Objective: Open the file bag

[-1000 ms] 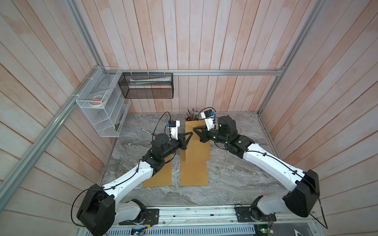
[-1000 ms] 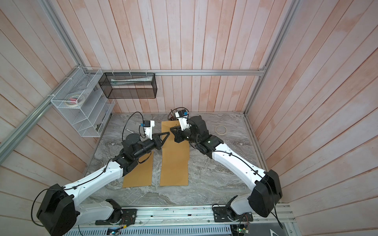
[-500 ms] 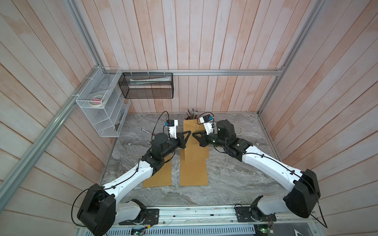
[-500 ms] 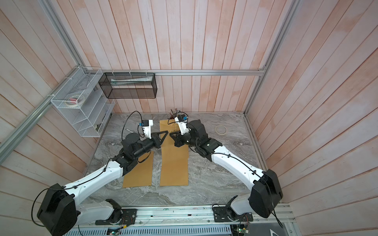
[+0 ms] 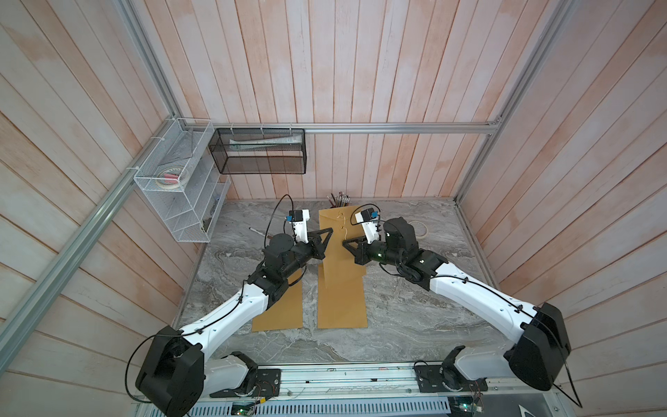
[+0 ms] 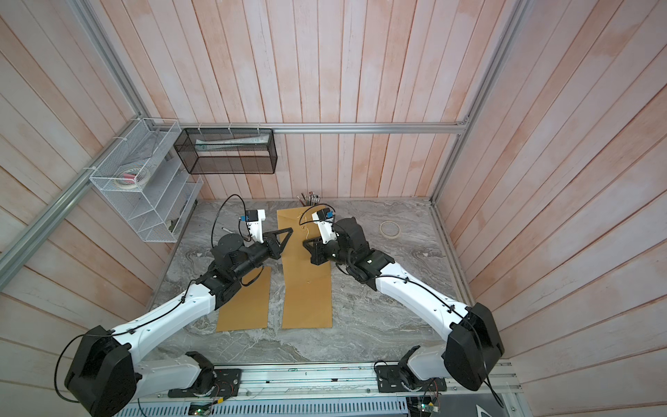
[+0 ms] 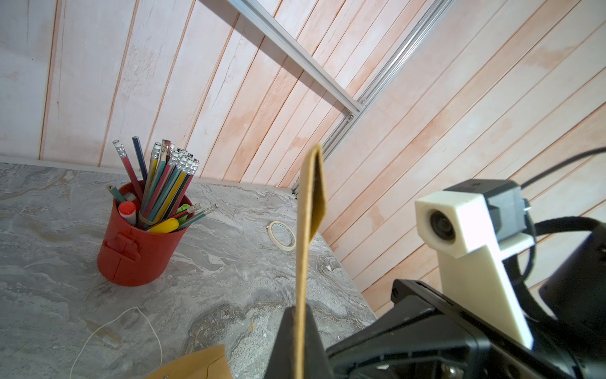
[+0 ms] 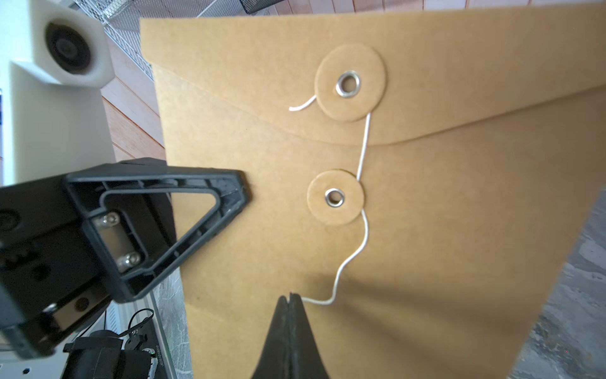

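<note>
Start at the left tool [image 8: 241, 193]: clenched on the side edge of the file bag [image 8: 426, 229], level with the lower disc [image 8: 335, 197]. Treat this as the anchor; no release advised while working the string.

Locate the file bag directly between the two tools, long axis running away from the robot's base toward the back wall [image 5: 361, 72], near end resting on the tabletop [image 5: 415, 317], far end with the flap [image 8: 246, 65] raised off it. Confirm edge-on in the left wrist view: rising straight out of the left tool's grip.

Follow the string [image 8: 364, 144] from the upper disc [image 8: 350, 87] on the flap, past the edge of the lower disc, to the right tool [image 8: 290, 298]. Cannot tell whether tucked under that disc or merely beside it.

Finish at the right tool: clenched on the string's free end, just in front of the bag's face, toward the bag's bottom end from both discs. Judged the nearer arm for unwinding: expect a pull away from the lower disc before lifting the flap, closed for now. Watch for a taut string dragging the bag out of the left tool.
</note>
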Robot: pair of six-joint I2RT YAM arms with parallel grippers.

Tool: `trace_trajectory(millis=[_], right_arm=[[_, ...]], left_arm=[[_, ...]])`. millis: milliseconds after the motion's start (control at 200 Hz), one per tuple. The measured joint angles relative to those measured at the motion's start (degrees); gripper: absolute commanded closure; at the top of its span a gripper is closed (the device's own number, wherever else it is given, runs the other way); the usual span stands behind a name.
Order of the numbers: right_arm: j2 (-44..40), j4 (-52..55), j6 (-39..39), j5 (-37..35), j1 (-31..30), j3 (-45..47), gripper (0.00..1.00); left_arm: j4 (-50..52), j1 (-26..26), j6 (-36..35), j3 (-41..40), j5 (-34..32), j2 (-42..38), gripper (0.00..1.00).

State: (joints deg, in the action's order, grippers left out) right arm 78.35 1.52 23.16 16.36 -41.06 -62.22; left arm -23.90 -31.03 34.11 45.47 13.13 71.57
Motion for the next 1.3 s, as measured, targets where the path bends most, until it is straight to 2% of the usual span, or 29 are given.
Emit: trace_trajectory(millis=[455, 815, 1300], right_arm=[[-2.51, 1.01, 0.83, -2.27, 4.04, 1.42, 1.00], [-3.96, 2.80, 0.59, -3.74, 4.76, 1.40, 1.00], [-3.98, 6.08, -1.81, -5.86, 7.63, -2.75, 1.00]], left_arm=[[-1.11, 0.26, 0.61, -0.07, -0.07, -1.60, 1.00], [-1.46, 0.26, 0.90, -0.81, 0.13, -2.10, 1.00], [-3.04, 0.26, 1.07, -3.19, 3.15, -3.04, 1.00]])
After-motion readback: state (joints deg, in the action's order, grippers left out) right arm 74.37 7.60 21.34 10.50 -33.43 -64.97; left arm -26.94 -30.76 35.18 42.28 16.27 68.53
